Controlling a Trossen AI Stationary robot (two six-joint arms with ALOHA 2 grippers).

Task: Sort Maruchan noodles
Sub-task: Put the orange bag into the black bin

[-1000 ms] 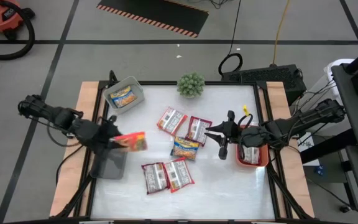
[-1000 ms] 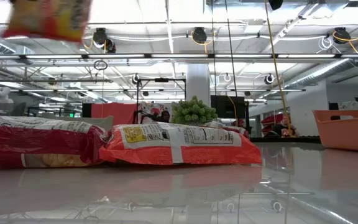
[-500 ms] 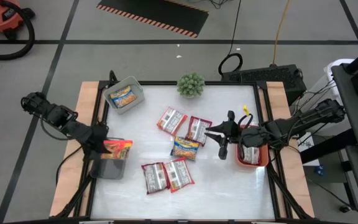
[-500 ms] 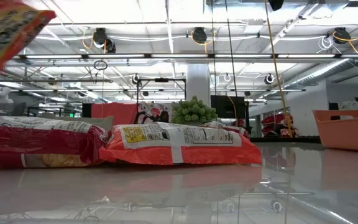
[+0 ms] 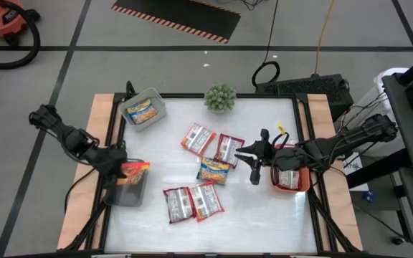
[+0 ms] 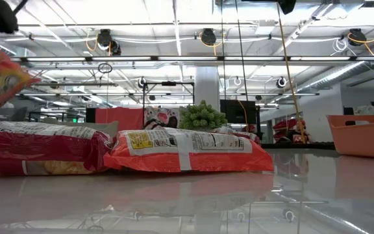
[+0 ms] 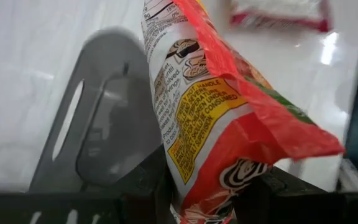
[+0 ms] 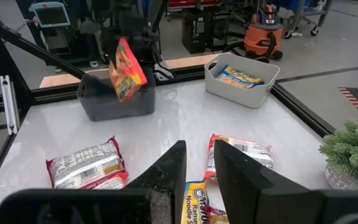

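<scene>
Bench [image 5: 264, 215] at frame centre carried five loose Maruchan noodles [image 5: 214, 170], so most sorting remained; one yellow packet lay in the light grey bin [image 5: 143, 110] upper left and one red in the orange bin [image 5: 290, 178] at right. Left tool [image 5: 124, 172] clenched a red packet [image 5: 135, 170] over the dark bin [image 5: 125, 190] lower left, while right tool [image 5: 255, 161] hung near centre, fingers slightly apart, grasping nothing.

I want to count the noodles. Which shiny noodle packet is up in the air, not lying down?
The red-and-yellow plastic noodle packet pinched in the left claw, hanging over the dark grey bin. The other packets all lie flat on the white table or in bins.
</scene>
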